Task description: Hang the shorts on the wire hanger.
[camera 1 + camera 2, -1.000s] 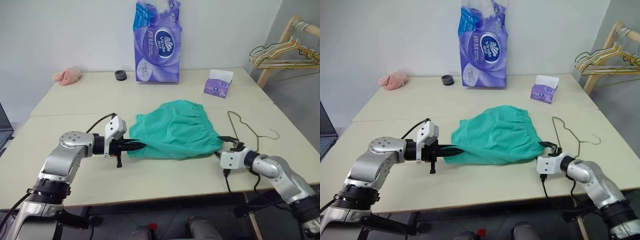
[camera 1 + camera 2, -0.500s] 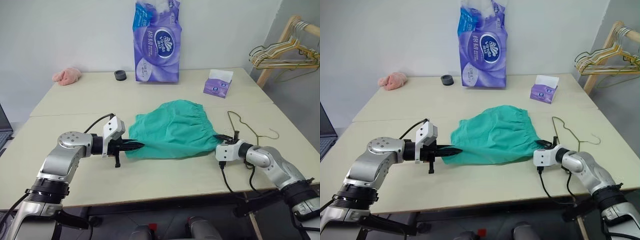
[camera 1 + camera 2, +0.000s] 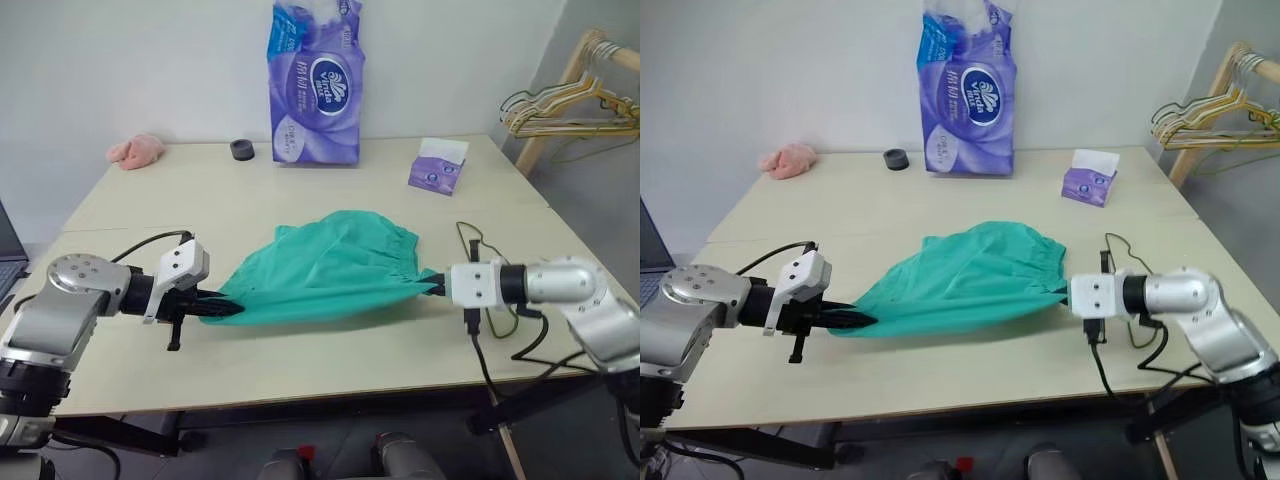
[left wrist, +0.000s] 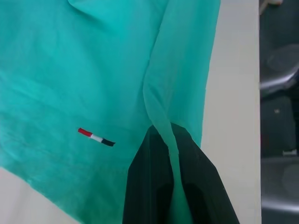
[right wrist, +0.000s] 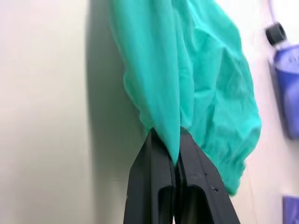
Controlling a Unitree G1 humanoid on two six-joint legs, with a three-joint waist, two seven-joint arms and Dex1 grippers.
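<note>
With the left hand [image 3: 218, 309] and right hand [image 3: 432, 284] each clamped shut on an opposite end of the shorts [image 3: 325, 270], stretched just above the worktop [image 3: 300, 190] near its front edge, the lift is under way; next, shake them out and lay them down flat on the worktop.

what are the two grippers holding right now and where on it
Both hold the shorts. The left gripper is shut on the near left corner of the fabric; the right gripper is shut on the right edge, by the gathered waistband.
</note>
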